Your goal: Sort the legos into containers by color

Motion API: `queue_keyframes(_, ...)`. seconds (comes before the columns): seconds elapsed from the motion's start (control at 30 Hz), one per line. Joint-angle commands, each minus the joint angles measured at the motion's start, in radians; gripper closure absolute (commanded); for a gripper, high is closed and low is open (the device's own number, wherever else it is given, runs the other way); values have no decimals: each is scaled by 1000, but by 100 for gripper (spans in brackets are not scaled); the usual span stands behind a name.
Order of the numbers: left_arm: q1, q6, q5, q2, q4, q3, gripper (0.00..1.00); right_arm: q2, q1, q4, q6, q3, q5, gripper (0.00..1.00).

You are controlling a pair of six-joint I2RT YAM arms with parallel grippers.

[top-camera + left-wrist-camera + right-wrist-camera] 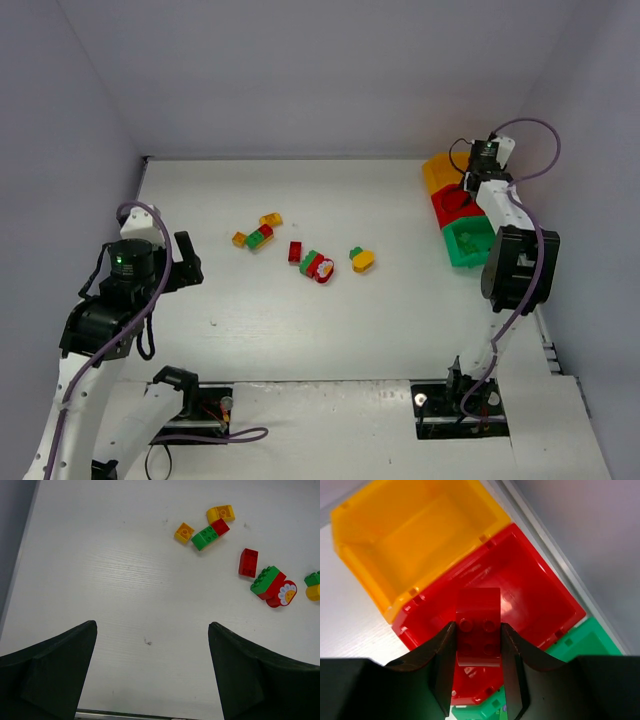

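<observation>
My right gripper (478,628) clamps the red brick (478,615) above the red bin (536,596) so release matches color; my left gripper (152,630) hangs spread wide.

no words, numbers or brand names can be read in any of the views. the only printed mark is a small white daisy with a yellow centre on the rounded red brick (282,594), and it carries no lettering.
</observation>
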Motion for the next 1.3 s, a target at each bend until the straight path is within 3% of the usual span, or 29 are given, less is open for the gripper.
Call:
queue_keyframes(0.0,-4,-9,10,15,54,30,14,-5,-6,-12,49,20,-2,77)
queue_keyframes(0.03,-4,-9,10,17,54,32,14,1,-14,-15,43,31,-19,68)
queue_keyframes(0.1,-4,-8,8,18,54,32,15,14,-14,-28,39,55,-22,62)
queue_keyframes(0.13,-4,-8,10,18,54,32,14,10,-14,-31,37,60,-23,53)
queue_keyframes(0.23,-4,-8,8,18,54,30,14,-5,-14,-32,34,62,-40,40)
queue_keyframes(0.33,-4,-6,10,17,56,26,14,-32,1,-34,23,56,-62,34)
queue_keyframes(0.47,-4,-6,10,20,63,21,14,-91,75,-48,16,34,-112,35)
queue_keyframes(0.7,-4,-5,17,33,68,24,14,-120,374,-51,68,3,-189,34)
queue_keyframes(0.8,-4,-5,19,30,60,26,15,-88,535,-49,101,23,-203,33)
queue_keyframes(1.03,-4,2,14,15,28,32,14,56,767,-51,167,104,-157,30)
queue_keyframes(1.27,-4,5,11,-8,-10,35,14,196,896,-51,203,192,-103,30)
